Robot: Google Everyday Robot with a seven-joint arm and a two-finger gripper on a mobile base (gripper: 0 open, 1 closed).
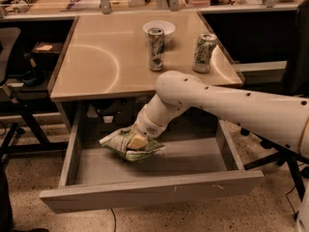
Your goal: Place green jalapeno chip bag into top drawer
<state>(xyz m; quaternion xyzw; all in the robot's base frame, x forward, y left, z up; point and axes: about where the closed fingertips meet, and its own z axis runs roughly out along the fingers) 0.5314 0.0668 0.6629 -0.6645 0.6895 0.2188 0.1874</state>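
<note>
The green jalapeno chip bag (120,146), crumpled green with white patches, is inside the open top drawer (145,192), low over its grey floor at the left-middle. My gripper (136,142) reaches down from the white arm and is starting to open on the bag from above. I cannot tell whether the bag touches the drawer floor. The drawer is pulled out fully from under the desk, its flat front panel nearest the camera.
On the tan desk top (96,66) stand two silvery-green drink cans (155,49) (203,52) and a white bowl (159,28). A chair (14,81) stands at the left. The drawer's right half is bare. My arm (231,105) crosses over the drawer's right side.
</note>
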